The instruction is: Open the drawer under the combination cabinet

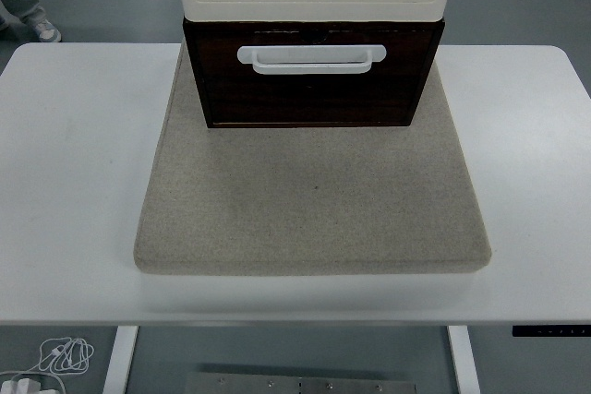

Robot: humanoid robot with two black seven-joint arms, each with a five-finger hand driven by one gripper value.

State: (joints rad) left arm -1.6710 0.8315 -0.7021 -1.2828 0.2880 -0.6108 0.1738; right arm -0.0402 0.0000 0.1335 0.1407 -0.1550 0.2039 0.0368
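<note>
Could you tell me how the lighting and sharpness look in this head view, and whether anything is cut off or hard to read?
Head view: even, soft light; the white table is bright, without harsh glare; the beige mat is sharp enough to show its texture; the dark drawer is dim beneath the cream cabinet, but its white handle stands out; the frame's top crops the cabinet.

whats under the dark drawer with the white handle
A beige mat lies under the drawer, on the white table. The mat's part beneath the drawer is covered.
</note>
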